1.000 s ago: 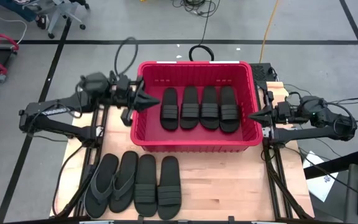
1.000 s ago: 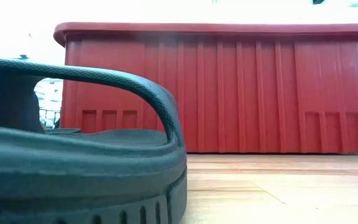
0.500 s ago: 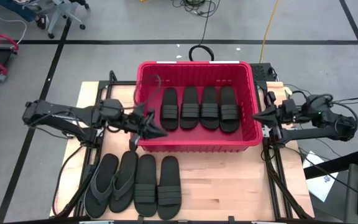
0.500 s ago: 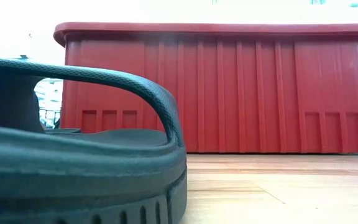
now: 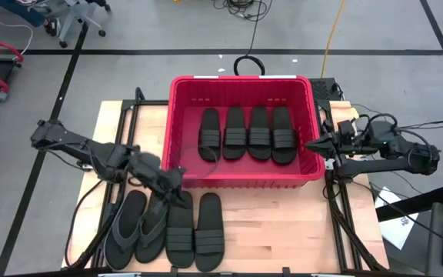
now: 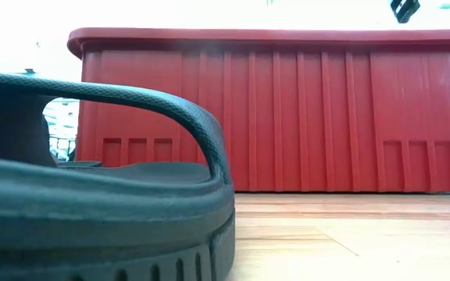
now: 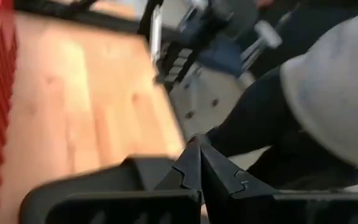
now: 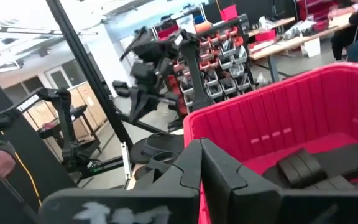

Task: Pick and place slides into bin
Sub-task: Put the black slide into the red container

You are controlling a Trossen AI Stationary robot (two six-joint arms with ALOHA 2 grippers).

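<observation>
Left gripper [image 5: 177, 185], fingers together, above two flip-flops and two slides [image 5: 168, 229] on the desk [image 5: 283, 223]; right gripper [image 5: 314, 144], fingers together, beside the red bin [image 5: 241, 178]

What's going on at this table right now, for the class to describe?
A two-armed robot is packing black slides into a red bin. Four slides lie side by side in it; two more and two flip-flops wait in a row on the table in front. The left tool, shut and empty, is above that row. The right tool, also shut, waits by the bin's right wall.
</observation>
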